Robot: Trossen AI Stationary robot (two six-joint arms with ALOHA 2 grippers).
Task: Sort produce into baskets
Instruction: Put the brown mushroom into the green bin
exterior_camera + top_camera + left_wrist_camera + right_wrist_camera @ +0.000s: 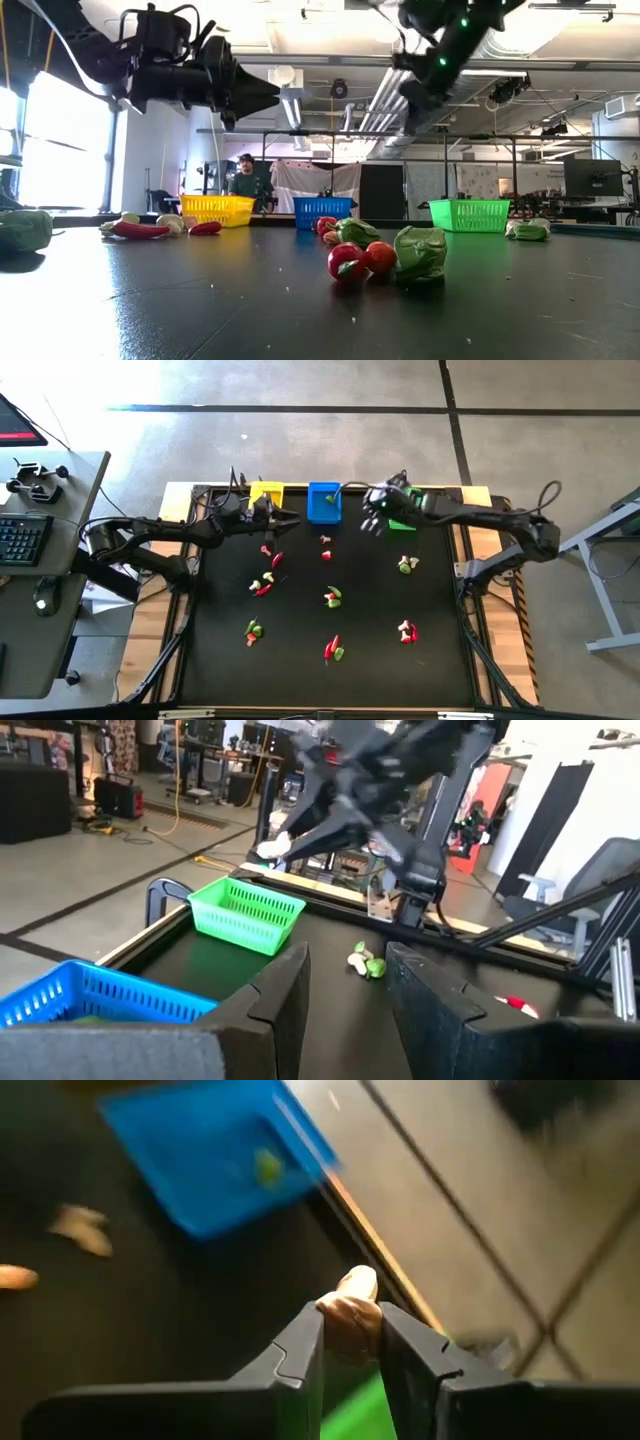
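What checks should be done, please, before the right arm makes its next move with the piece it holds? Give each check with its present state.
1. Right gripper is shut on a pale piece: ok.
2. Right gripper is over the far edge of the table, between the blue basket and the green basket: ok.
3. Piece is directly above the green basket: cannot tell.
4. Left gripper is apart from the right one, near the yellow basket: ok.
5. Left gripper is open and empty: ok.
6. Produce sorted: not ok, many pieces still lie on the table.
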